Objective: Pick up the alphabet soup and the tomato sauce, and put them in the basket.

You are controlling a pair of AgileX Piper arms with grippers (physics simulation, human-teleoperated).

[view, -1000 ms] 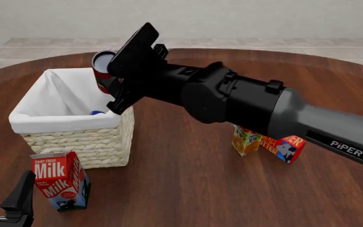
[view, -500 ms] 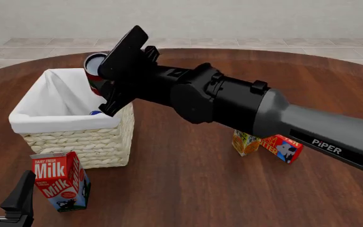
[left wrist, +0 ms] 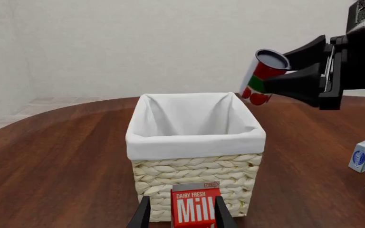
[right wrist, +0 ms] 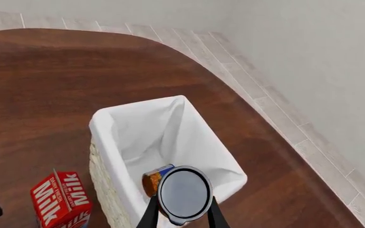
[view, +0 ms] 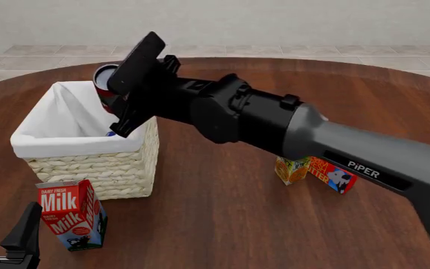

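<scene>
Left wrist view: the right gripper [left wrist: 277,81] is clamping the tomato sauce [left wrist: 262,76] by its side, can tilted, lid leaning toward this camera. The can is hanging above the basket [left wrist: 195,142], just over the rim corner on the right arm's side rather than over the middle. The milk carton [left wrist: 195,208] is standing just beyond the left gripper's [left wrist: 181,216] fingers, which are spread open and not around it.

Front view: the right arm is reaching across the table, its gripper over the basket's far right corner. The tomato sauce is showing only as a grey lid and a red strip behind the fingers. A blue sliver inside the basket is likely the alphabet soup [view: 112,134]. An orange carton [view: 292,168] and a red box [view: 336,175] are standing near each other under the arm, well apart from the basket.

Right wrist view: looking down past the can's lid, the alphabet soup is lying on the liner, almost directly beneath the tomato sauce.

Judgement: the carry should be shifting further toward the liner's bare middle before the fingers part, and lowering first, so the can is dropping clear of both rim and soup.
</scene>
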